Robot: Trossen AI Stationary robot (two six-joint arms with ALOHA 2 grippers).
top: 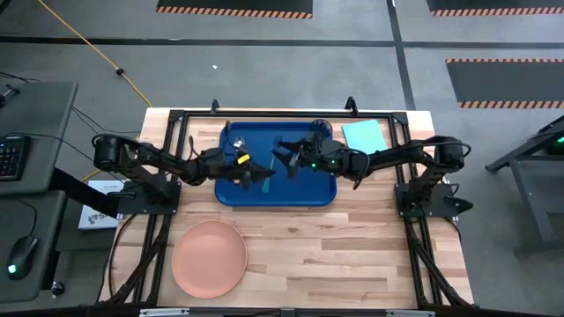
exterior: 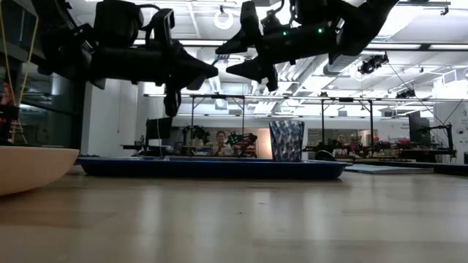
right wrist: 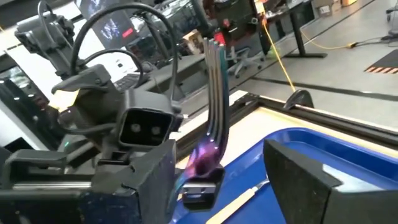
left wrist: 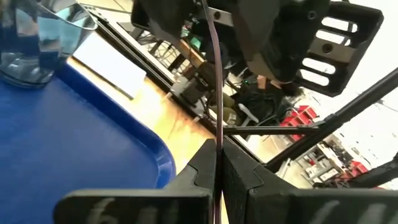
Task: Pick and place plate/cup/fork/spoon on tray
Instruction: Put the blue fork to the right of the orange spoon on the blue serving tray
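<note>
A: How much room is there along the edges?

B: The tray (top: 231,195) sits at the table's (top: 352,255) far middle, with the plate (top: 209,256) well apart near the front left corner. Bare wood fills the front right. Both arms hang above the tray.

A: And the jaws?

B: The left gripper (left wrist: 217,163) is pressed shut on a thin dark utensil handle (left wrist: 213,74), upright over the tray; fork or spoon, he cannot tell. The right gripper (right wrist: 219,167) stands wide apart, holding nothing, facing that utensil. The cup (exterior: 287,140) stands on the tray's far right corner, beyond both.
</note>
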